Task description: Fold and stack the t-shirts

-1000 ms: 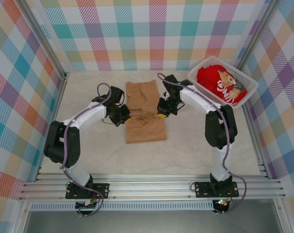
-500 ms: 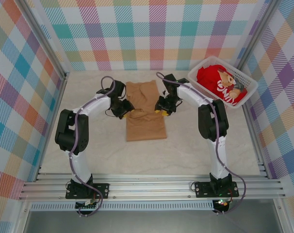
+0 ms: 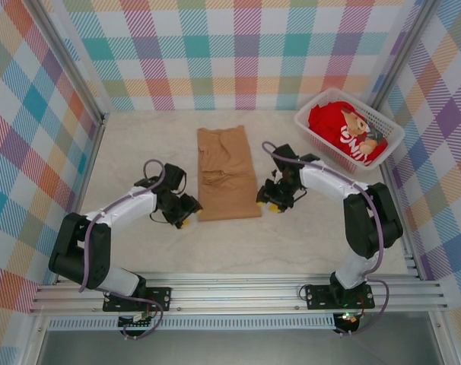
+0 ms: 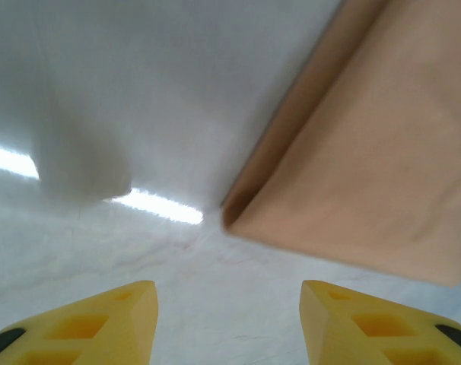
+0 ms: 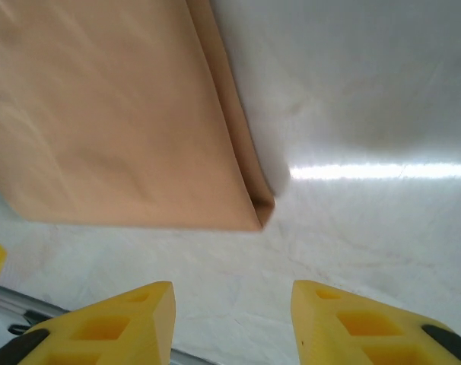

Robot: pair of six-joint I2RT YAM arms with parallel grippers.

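The left end effector (image 3: 183, 215) and right end effector (image 3: 271, 202) are released, jaws apart on nothing, flanking the lower corners of the folded tan t-shirt (image 3: 227, 173) mid-frame on the worktop (image 3: 139, 144). The red t-shirt (image 3: 338, 128) lies in the white basket (image 3: 310, 131), upper right.

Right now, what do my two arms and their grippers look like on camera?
The left arm and right arm have white shells, black joints and black bases. A purple cable runs along each. The left gripper and right gripper have black bodies and yellow wedge-shaped fingers with square hollows.
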